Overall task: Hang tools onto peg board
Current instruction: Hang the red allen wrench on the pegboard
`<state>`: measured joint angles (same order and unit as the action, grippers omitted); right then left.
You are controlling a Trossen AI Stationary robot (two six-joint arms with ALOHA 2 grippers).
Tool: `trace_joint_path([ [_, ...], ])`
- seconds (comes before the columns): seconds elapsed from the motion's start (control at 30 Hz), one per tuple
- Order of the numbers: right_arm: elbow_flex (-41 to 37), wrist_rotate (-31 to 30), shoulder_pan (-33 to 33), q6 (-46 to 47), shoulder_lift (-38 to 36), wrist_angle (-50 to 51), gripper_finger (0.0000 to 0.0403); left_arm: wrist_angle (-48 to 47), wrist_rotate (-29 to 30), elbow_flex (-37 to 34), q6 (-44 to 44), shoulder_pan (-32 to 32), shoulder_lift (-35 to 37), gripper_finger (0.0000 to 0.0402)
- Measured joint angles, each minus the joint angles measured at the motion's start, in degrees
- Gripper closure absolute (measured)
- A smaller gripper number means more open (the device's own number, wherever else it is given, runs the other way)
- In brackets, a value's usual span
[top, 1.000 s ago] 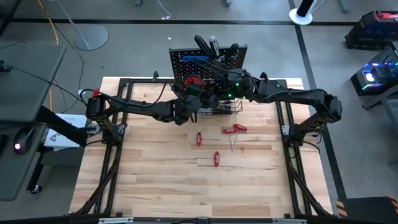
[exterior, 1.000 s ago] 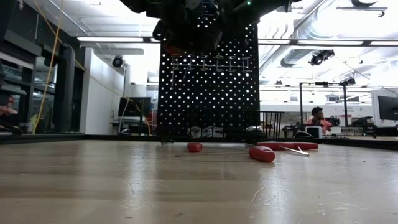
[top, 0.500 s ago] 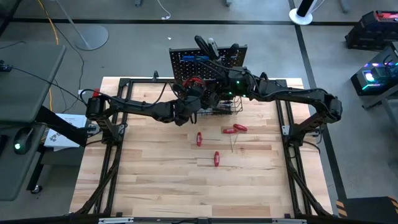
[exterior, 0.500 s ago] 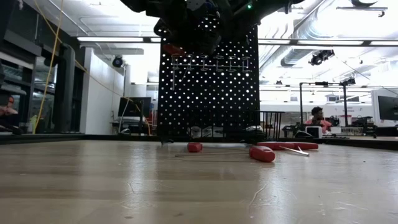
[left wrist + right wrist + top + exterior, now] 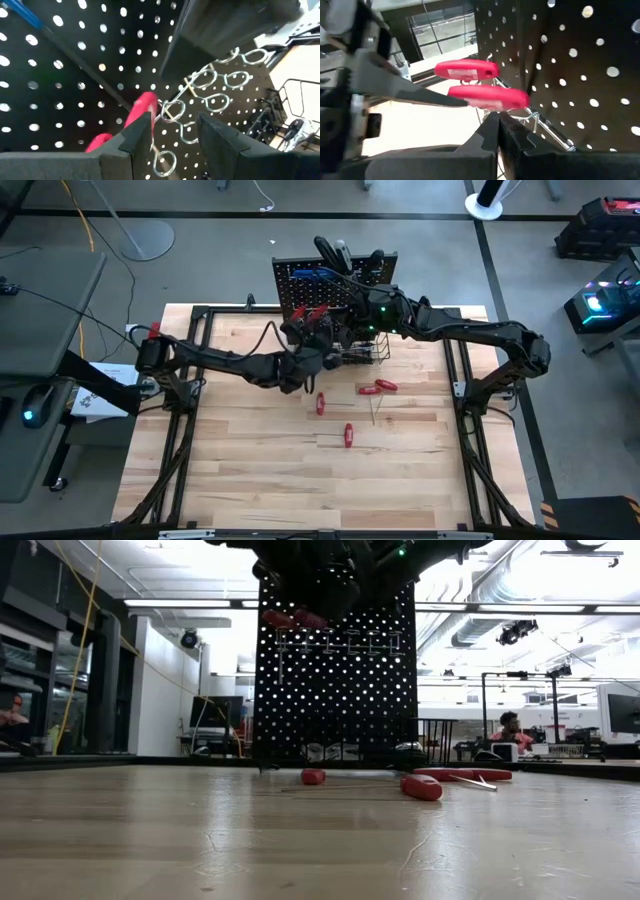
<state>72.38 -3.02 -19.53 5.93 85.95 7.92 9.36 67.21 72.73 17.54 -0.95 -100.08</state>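
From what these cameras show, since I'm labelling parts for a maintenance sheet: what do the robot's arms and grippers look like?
Both arms are dark, jointed links. The left arm has a red patch near its base and a loose dark cable near its wrist; the right arm shows a green light near its wrist. The left gripper and right gripper have dark, angular fingers.

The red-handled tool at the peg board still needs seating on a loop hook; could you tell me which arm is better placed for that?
Left, probably. The left gripper holds the red-handled tool right at the loop hooks of the peg board. The right gripper is shut and empty beside it.
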Motion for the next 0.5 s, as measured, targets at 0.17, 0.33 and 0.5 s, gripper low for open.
trace_joint_path([
  [0.17,0.0,0.19,0.0,0.0,0.0,-0.02,0.0403,-0.49,2.25,0.0,1.16,-2.41,0.89,0.0254],
  [0.33,0.0,0.21,0.0,0.02,-0.01,-0.02,0.0403,-1.31,6.57,0.0,1.16,-4.11,1.62,0.0254],
  [0.5,-0.01,0.21,0.0,0.02,-0.4,0.25,0.0403,-3.55,6.98,0.0,-3.28,-6.83,3.05,0.0254],
])
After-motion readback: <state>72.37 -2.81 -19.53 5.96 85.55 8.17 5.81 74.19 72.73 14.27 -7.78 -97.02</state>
